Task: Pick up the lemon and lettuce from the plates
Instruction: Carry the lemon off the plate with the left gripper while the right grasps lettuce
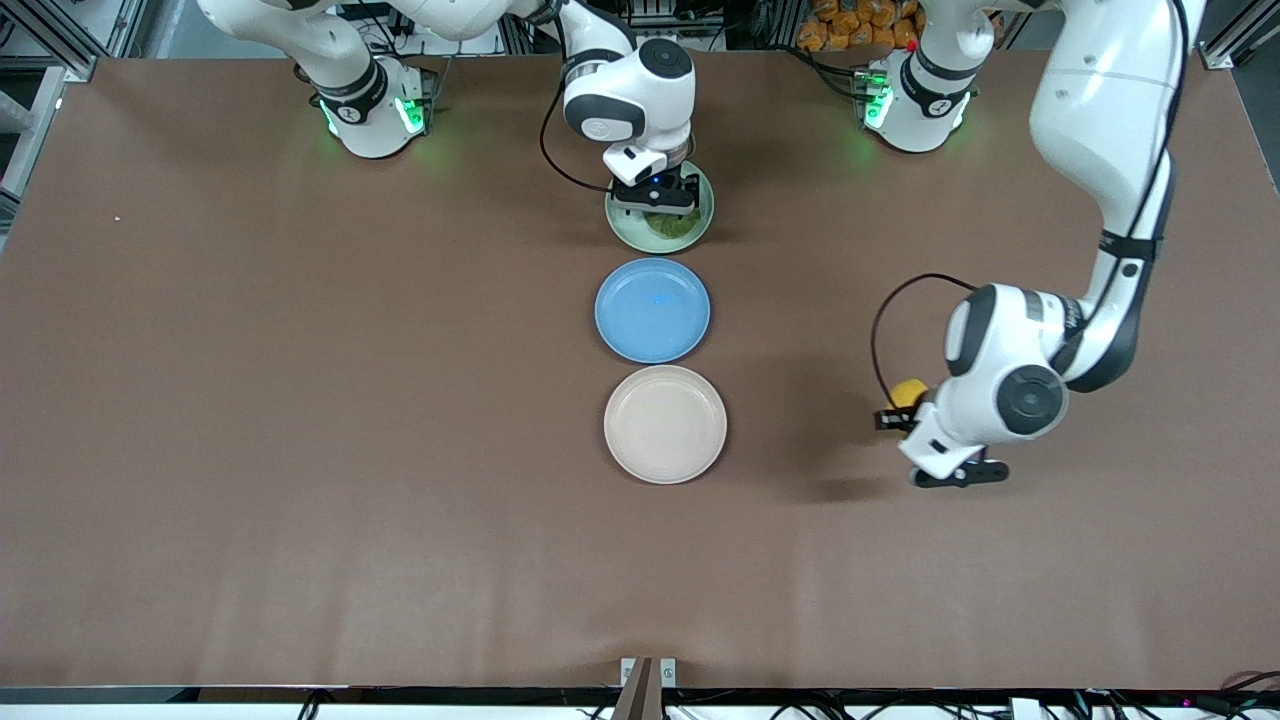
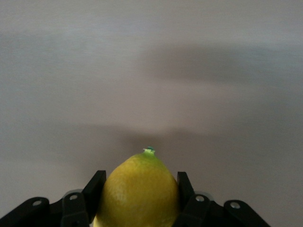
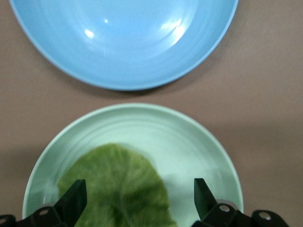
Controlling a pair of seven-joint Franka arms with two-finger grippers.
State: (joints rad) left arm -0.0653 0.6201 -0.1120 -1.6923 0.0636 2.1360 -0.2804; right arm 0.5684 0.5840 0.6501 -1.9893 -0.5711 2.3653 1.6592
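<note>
My left gripper point(image 1: 900, 408) is shut on the yellow lemon point(image 1: 906, 391) and holds it over bare table, toward the left arm's end from the beige-cream plate point(image 1: 665, 424). That plate holds nothing. In the left wrist view the lemon point(image 2: 139, 189) sits between the fingers point(image 2: 93, 185), pointed tip outward. My right gripper point(image 1: 655, 203) is open, low over the mint green plate point(image 1: 620, 233). The green lettuce point(image 1: 670, 227) lies on it. In the right wrist view the lettuce point(image 3: 118, 189) lies between the spread fingers point(image 3: 73, 198) on the mint plate point(image 3: 203, 142).
An empty blue plate point(image 1: 652, 309) stands between the mint and beige plates, and shows in the right wrist view point(image 3: 123, 38). The three plates form a line down the table's middle. Brown table point(image 1: 300, 400) spreads on both sides.
</note>
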